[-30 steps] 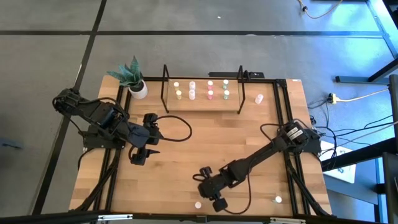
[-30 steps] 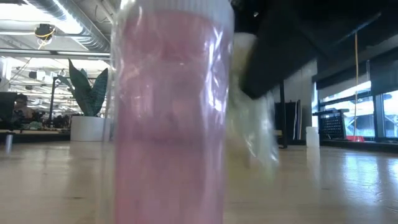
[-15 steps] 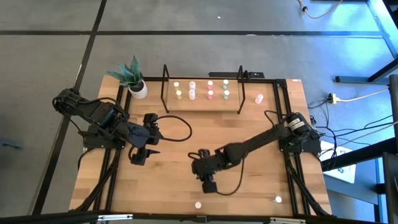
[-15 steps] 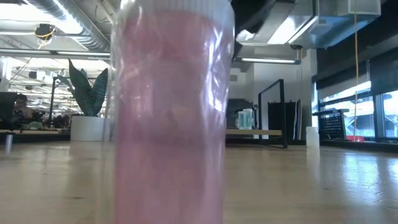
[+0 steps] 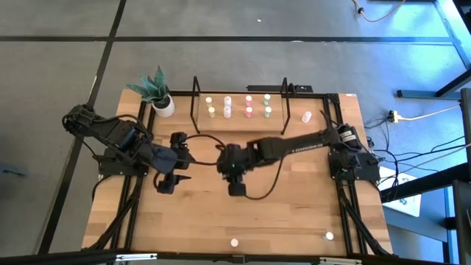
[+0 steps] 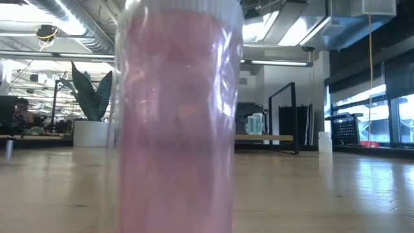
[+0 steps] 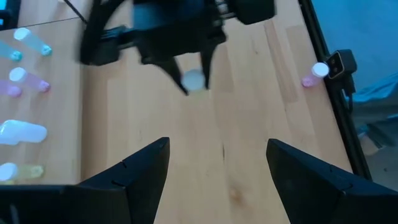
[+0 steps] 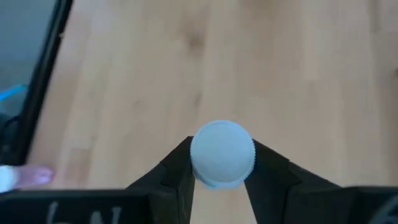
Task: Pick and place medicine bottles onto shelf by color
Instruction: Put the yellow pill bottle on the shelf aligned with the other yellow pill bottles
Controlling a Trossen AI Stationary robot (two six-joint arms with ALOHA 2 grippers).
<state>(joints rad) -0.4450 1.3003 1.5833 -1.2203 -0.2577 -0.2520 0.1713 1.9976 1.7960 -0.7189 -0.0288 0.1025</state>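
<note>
My right gripper [image 5: 237, 189] hangs over the middle of the table, shut on a pale medicine bottle with a white cap [image 8: 222, 152]; the left wrist view shows this bottle [image 7: 193, 79] between the dark fingers. My left gripper [image 5: 165, 182] waits open over the table's left half. The shelf [image 5: 239, 125] stands at the far edge with several bottles [image 5: 249, 112] upright on its board. A pink bottle [image 5: 234, 241] stands at the near edge and fills the low view [image 6: 178, 116]. A white one [image 5: 307, 116] stands right of the shelf. My right gripper pinches the bottle between its two fingers [image 8: 177, 168], one on each side just under the round white cap [image 8: 222, 134]. The fingers slant down toward the table. The bottle is lifted clear of the wood, its cap end toward the wrist camera.
A white plant pot [image 5: 163, 105] stands left of the shelf. One more small bottle [image 5: 329, 236] sits at the near right corner. Bare wood lies between the two grippers and the shelf.
My right gripper has risen from the near edge beside the pink bottle and swung toward the far edge and a little left, to the table's middle, carrying the pale bottle clear of the wood. It has left the low view.
</note>
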